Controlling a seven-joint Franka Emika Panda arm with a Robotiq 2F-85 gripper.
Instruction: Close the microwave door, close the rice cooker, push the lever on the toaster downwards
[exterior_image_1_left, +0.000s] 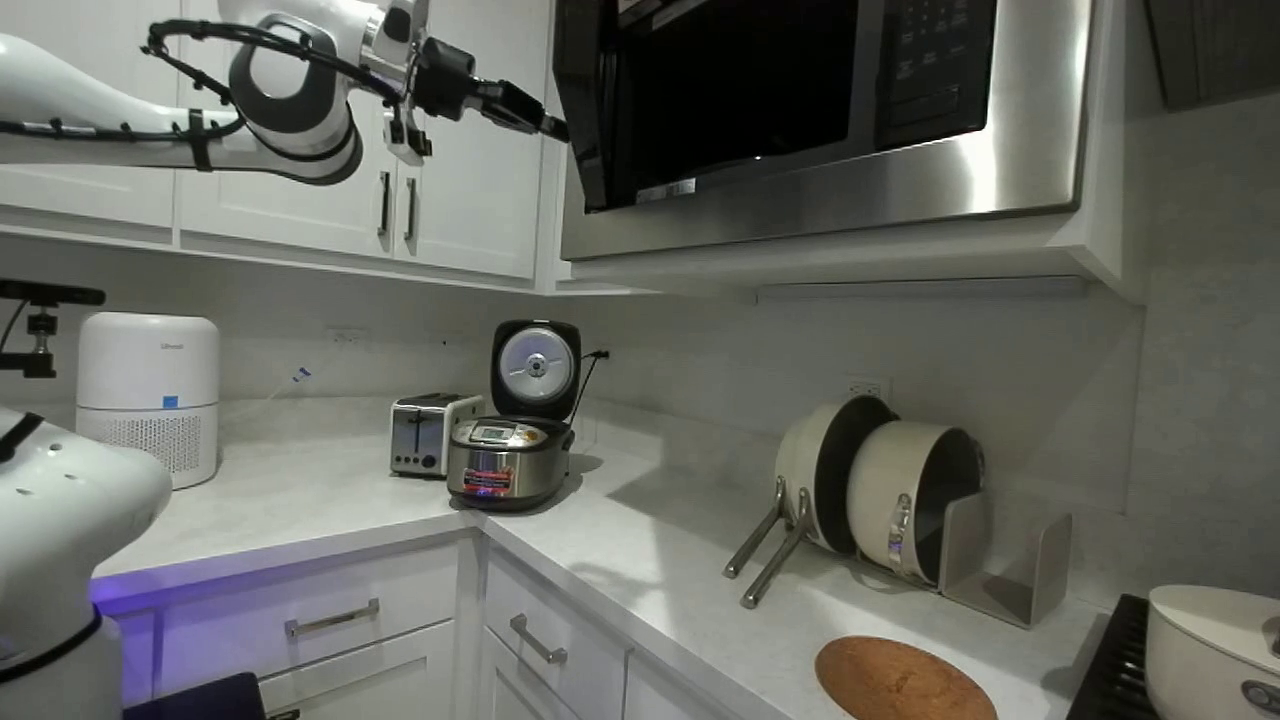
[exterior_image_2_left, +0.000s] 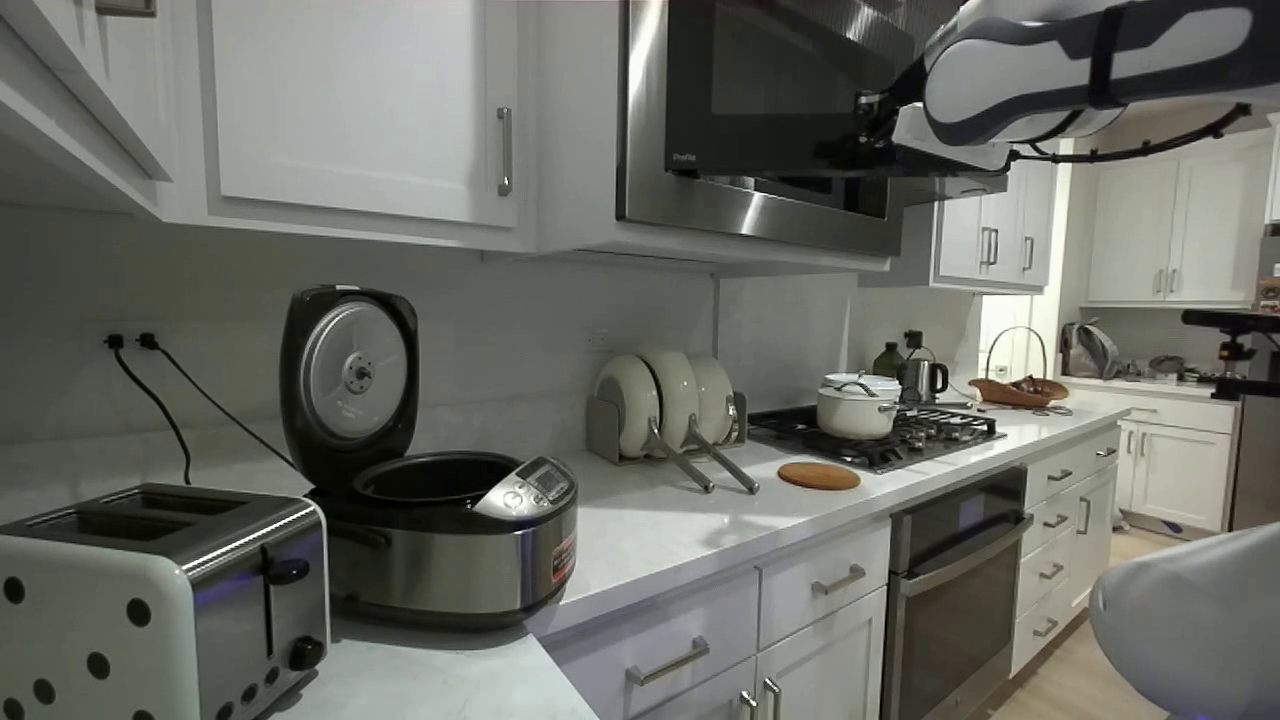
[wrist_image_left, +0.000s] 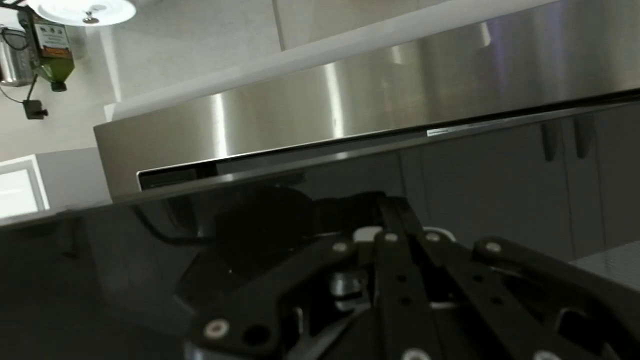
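Closing microwave door (exterior_image_2_left: 775, 100): likely step in hand; door ajar, upper middle, both exterior views. Robotiq gripper (exterior_image_1_left: 555, 127): jaws together, seemingly touching outer face. Next: steady push until flush.

Your arm (exterior_image_1_left: 80, 98) is smooth and white with dark grey trim (exterior_image_1_left: 300, 115), a black cable (exterior_image_1_left: 270, 38) running along it and a black strap (exterior_image_1_left: 200, 140) around it. Your hand (exterior_image_1_left: 553, 127) is black, with angular linkages (wrist_image_left: 260, 296) and pale round screw heads (wrist_image_left: 216, 328).

Dim — glare on steel trim (exterior_image_1_left: 850, 196)
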